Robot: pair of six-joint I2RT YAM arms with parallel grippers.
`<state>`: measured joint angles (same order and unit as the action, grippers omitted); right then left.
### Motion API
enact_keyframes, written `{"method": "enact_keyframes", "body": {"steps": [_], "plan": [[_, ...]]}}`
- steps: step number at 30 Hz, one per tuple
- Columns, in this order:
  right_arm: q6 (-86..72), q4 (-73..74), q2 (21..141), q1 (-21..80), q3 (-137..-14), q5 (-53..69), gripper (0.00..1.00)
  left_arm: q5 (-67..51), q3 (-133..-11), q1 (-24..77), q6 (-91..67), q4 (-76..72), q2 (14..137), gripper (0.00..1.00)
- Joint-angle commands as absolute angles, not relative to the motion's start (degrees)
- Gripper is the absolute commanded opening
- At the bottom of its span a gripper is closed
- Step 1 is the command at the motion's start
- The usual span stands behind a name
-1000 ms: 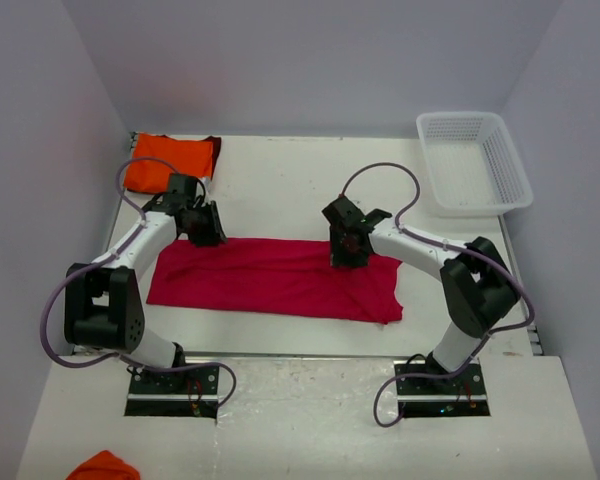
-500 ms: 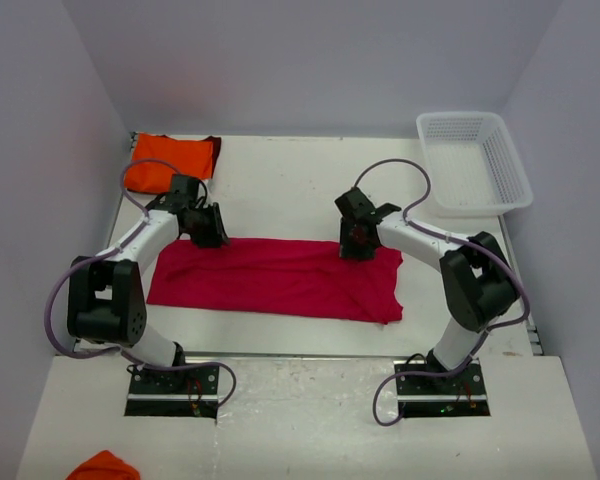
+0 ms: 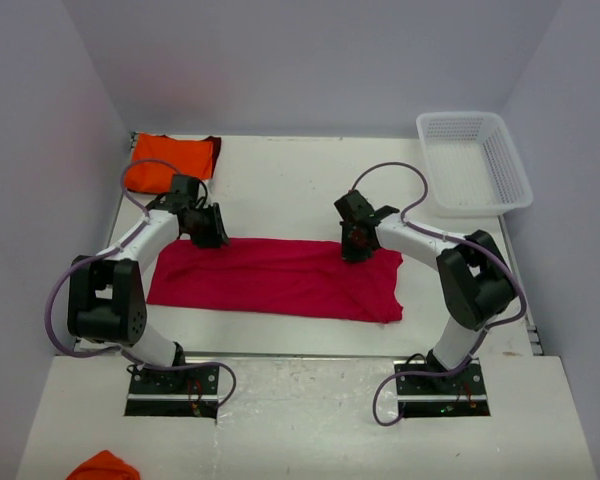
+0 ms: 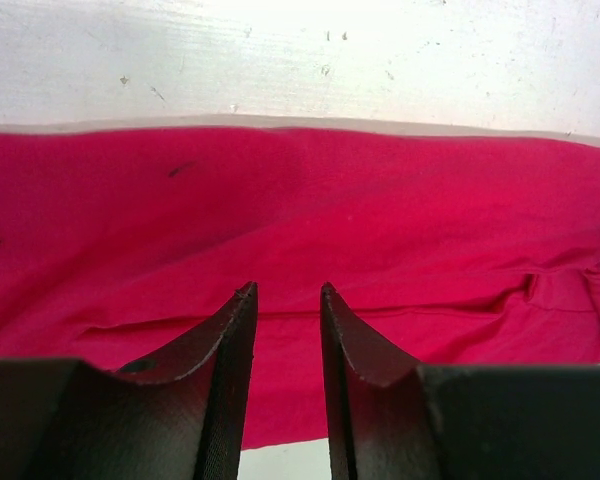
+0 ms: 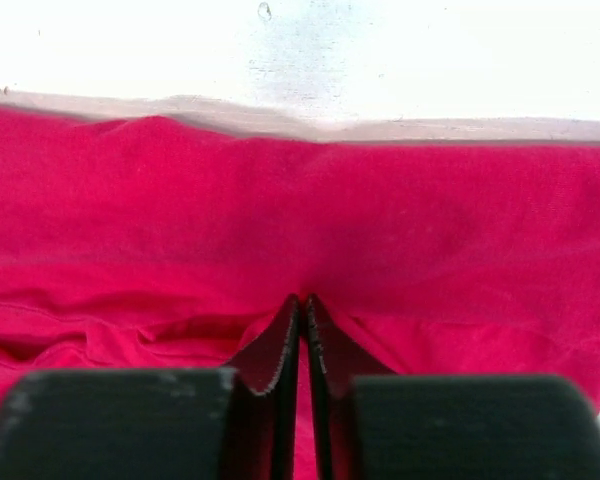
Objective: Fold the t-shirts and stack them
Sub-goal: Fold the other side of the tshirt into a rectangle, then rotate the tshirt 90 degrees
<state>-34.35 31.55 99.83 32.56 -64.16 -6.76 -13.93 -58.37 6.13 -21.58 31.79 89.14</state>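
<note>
Crimson cloth puckers into the tips of the right gripper (image 5: 302, 303), whose jaws stand all but closed with a hairline between them; I judge this a pinch on the crimson-pink t-shirt (image 3: 280, 280), close to its far long edge. Left gripper (image 4: 285, 290): jaws partly apart, tips held above the same shirt near its far-left corner, flat cloth showing through the gap, no fold visibly caught, so I read it as holding nothing. The shirt lies as a long band across the middle of the table (image 3: 280, 180), between the two arms, with wrinkles and a seam line running near both sets of tips. The orange t-shirt (image 3: 168, 160), dark maroon along one side, sits folded at the far-left corner, well apart from the crimson one. A white lattice basket (image 3: 460, 117) stands at the far right, with no cloth showing in it. Risks, as judgement: with only one side gripped, a lift would drag the band askew and skew the fold; a thin pinch may take just the top layer and let the lower one slide out; the left tips may close on bare table or too shallow a bite and slip. Writing: no brand, label or print is readable on either shirt or on the basket; only a small dark mark (image 4: 180, 170) shows on the crimson cloth in the left wrist view.
</note>
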Motion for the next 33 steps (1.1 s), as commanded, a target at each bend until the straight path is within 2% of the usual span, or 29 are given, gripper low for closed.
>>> {"method": "enact_keyframes", "body": {"steps": [1, 11, 18, 20, 21, 22, 23, 26, 30, 33], "plan": [[-33.7, 30.5, 99.4, 32.7, -64.5, -8.8, 0.0, -14.4, -59.9, 6.1, -20.1, 30.2, 89.2, 0.33], [-35.3, 33.2, 89.9, 37.6, -60.7, -11.6, 0.0, -14.6, -59.6, 6.2, -20.4, 30.1, 88.2, 0.34], [-40.4, 35.2, 87.9, 51.3, -60.9, -9.8, 0.0, -14.2, -58.4, 6.1, -20.6, 30.1, 86.8, 0.34], [-42.3, 37.1, 87.8, 53.9, -61.5, -10.4, 0.03, -14.1, -58.2, 6.1, -20.4, 30.1, 86.3, 0.35], [-44.7, 37.9, 87.5, 56.5, -61.3, -12.0, 0.06, -14.0, -58.1, 6.2, -20.4, 30.3, 86.0, 0.34], [-46.2, 38.3, 86.1, 57.6, -61.1, -12.7, 0.16, -14.1, -58.1, 6.1, -20.3, 30.4, 85.9, 0.35], [-47.1, 38.6, 85.4, 58.4, -60.0, -12.8, 0.39, -14.4, -58.1, 6.1, -20.2, 30.5, 85.3, 0.35], [-50.7, 40.1, 83.0, 60.6, -58.4, -16.0, 0.66, -15.6, -58.2, 6.6, -19.9, 30.4, 84.7, 0.36], [-53.9, 47.7, 80.3, 60.6, -60.3, -24.6, 0.7, -20.9, -59.6, 10.5, -19.7, 29.1, 84.0, 0.27], [-57.8, 55.7, 76.1, 60.6, -63.5, -33.3, 0.69, -25.6, -62.6, 17.4, -18.9, 26.6, 86.1, 0.13]]}}
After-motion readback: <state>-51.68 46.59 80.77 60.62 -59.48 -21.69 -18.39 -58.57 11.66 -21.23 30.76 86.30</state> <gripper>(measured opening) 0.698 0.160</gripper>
